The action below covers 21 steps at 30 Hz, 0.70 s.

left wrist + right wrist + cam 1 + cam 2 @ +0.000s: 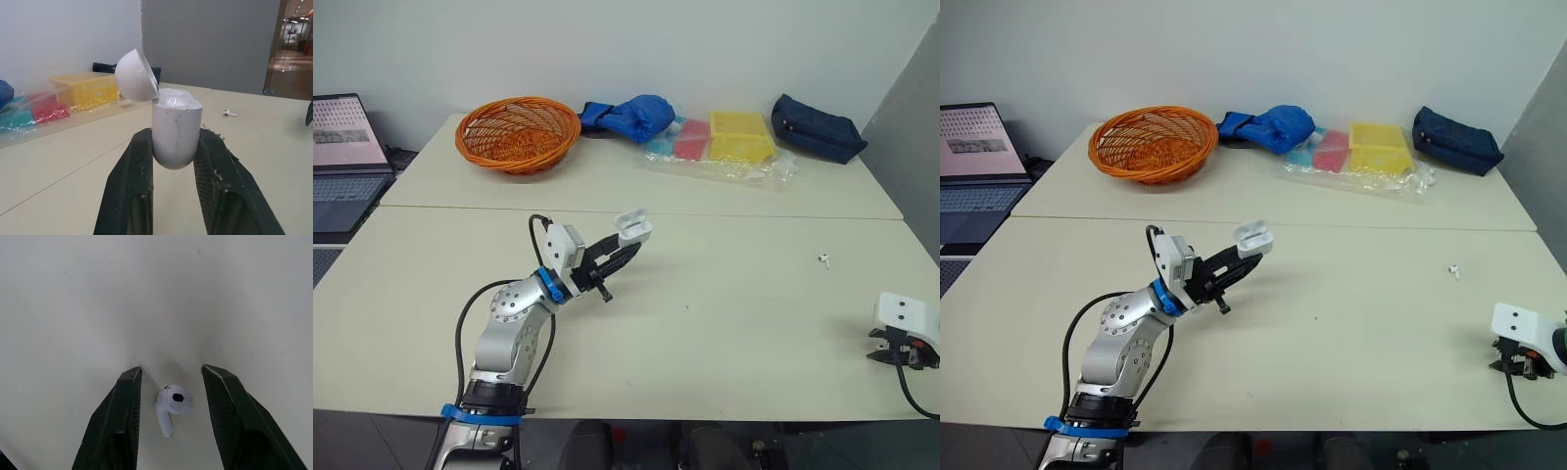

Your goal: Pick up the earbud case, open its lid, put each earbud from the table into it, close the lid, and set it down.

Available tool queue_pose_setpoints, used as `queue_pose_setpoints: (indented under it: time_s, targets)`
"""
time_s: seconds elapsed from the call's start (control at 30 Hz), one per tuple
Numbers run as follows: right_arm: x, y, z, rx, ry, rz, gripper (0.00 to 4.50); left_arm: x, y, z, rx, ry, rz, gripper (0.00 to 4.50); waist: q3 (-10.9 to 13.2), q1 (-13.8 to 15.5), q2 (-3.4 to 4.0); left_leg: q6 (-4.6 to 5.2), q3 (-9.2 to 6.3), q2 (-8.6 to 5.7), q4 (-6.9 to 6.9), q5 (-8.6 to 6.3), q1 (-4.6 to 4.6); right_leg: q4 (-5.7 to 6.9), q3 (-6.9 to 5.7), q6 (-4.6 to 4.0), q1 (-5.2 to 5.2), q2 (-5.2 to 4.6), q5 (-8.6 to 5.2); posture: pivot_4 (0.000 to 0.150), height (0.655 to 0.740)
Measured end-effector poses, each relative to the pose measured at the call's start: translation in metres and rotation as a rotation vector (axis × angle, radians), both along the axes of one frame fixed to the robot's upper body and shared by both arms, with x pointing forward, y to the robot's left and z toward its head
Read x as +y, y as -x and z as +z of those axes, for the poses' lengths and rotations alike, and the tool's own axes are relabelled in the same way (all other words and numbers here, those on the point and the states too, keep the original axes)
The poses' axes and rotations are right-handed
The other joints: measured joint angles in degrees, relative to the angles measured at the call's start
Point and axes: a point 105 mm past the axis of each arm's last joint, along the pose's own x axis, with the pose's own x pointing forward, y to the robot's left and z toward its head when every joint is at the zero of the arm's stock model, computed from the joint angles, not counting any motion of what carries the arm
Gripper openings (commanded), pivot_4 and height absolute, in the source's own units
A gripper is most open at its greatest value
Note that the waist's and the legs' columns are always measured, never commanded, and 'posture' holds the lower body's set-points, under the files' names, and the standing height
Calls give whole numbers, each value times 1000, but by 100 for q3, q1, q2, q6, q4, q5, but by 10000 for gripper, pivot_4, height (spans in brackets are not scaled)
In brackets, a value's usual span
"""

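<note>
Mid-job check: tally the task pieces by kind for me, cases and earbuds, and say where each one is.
earbud case: 1, lid open, clamped in the left gripper
earbuds: 2, one loose on the table, one lying between the open fingers of the right gripper
Total: 3

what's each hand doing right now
Left hand: closed on the earbud case, its lid flipped open.
Right hand: open, straddling an earbud lying on the table, not gripping it.
</note>
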Motion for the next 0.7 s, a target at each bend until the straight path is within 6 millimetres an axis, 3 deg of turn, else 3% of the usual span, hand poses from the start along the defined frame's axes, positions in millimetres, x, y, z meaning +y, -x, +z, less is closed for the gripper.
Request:
queue_pose_setpoints:
  time_s: [0.7]
  targets:
    - [-18, 9, 0, 34, 96, 44, 20175, -1, 2, -3, -5, 9, -6, 7774, 0, 53, 1, 0, 4, -5, 1, 0, -1, -1, 2, 1, -1, -7, 0, 1500, 7400]
